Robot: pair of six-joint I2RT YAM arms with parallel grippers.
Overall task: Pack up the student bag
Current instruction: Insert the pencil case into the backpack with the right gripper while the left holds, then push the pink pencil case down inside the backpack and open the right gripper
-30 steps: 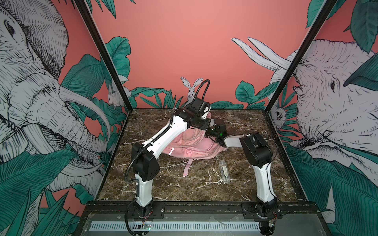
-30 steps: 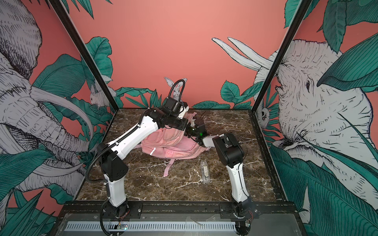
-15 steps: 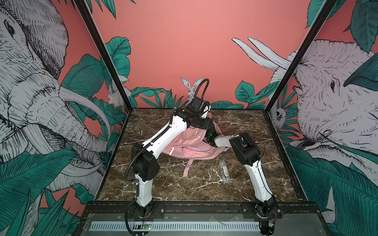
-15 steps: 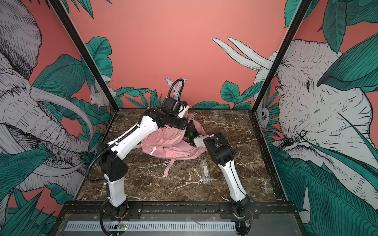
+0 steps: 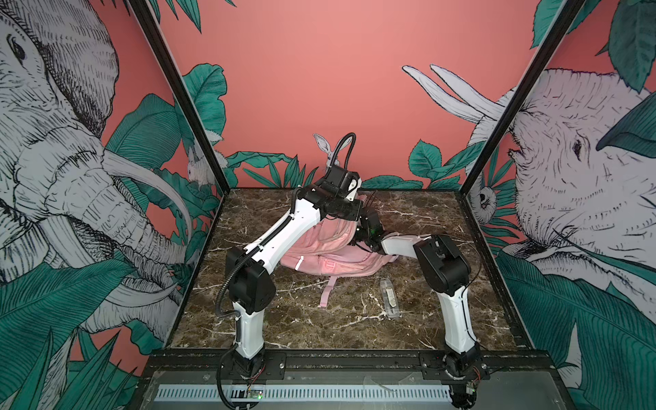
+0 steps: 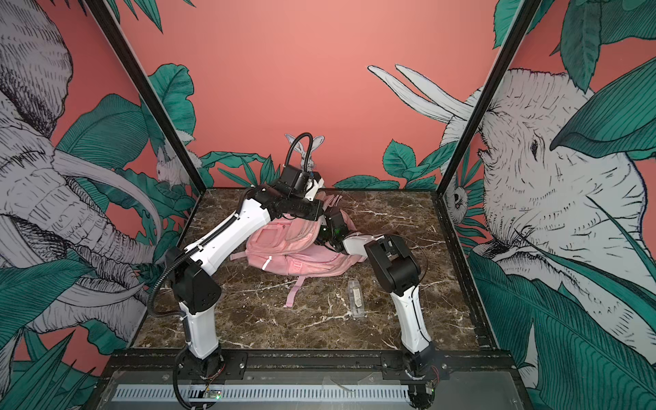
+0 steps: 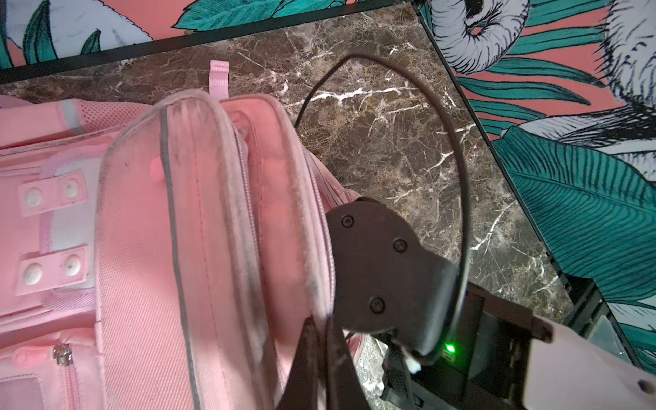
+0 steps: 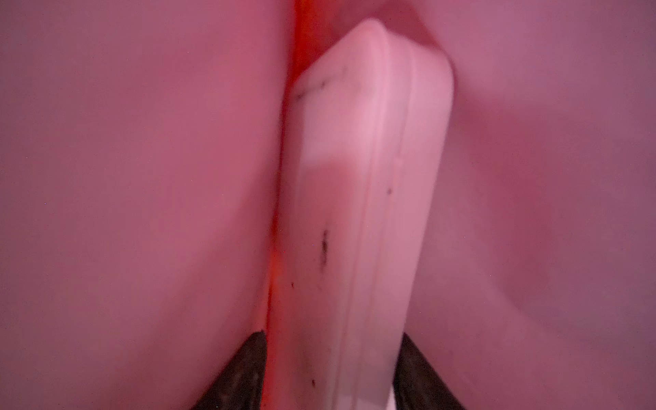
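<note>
- A robot test cell, folks, a lab rig and no living room: a white left arm (image 5: 284,234) and a white right arm (image 5: 456,319) stand bolted to a black rail (image 5: 355,364) at 6 o'clock.
- Black frame posts (image 5: 183,96) box in a brown marble-look tabletop (image 5: 355,319).
- Printed panels wall it in: a coral back panel (image 5: 319,88) at 12 o'clock, a left elephant panel (image 5: 53,159) at 9 and a right elephant panel (image 5: 585,177) at 3.
- Below the rail there's a slotted vent strip (image 5: 319,392) and a bare circuit board (image 5: 255,394) glowing green.
</note>
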